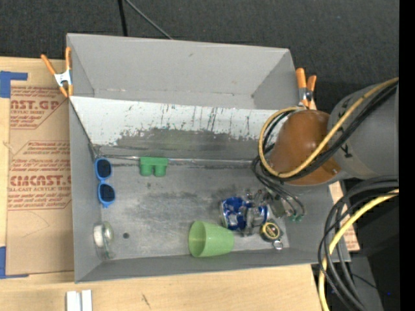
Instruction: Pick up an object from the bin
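Note:
My gripper hangs low in the bin's near right corner, mostly under the arm's orange cover. Just left of it lies a crumpled blue and silver thing. A small round brass-rimmed thing sits right below the gripper, close to the front wall. Further left, a light green plastic cup lies on its side, its mouth turned to the left.
Blue sunglasses lie along the left wall. A small green block sits by the back wall, and a little clear round thing in the near left corner. The arm and its cables cover the bin's right side.

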{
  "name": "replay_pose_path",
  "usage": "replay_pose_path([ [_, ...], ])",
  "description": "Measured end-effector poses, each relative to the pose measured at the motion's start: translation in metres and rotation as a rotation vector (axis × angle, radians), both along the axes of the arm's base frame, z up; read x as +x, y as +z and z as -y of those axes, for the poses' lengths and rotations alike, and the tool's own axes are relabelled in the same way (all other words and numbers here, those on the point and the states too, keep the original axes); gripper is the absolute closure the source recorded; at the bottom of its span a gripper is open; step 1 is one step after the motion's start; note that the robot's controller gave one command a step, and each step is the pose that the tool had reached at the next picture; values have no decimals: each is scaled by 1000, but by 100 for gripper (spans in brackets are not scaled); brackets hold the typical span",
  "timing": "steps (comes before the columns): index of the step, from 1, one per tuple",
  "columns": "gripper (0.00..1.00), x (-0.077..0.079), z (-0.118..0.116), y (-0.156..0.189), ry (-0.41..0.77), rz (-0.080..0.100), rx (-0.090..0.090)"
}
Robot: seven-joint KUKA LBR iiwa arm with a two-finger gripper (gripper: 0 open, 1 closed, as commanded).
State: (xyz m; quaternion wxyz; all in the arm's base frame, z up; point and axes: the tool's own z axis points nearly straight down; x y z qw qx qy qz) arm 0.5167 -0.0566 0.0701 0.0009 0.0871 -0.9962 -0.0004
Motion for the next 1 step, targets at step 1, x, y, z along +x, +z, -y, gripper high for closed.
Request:
replay_pose_path([
  [1,100,-33,16,206,-34,11,-2],
])
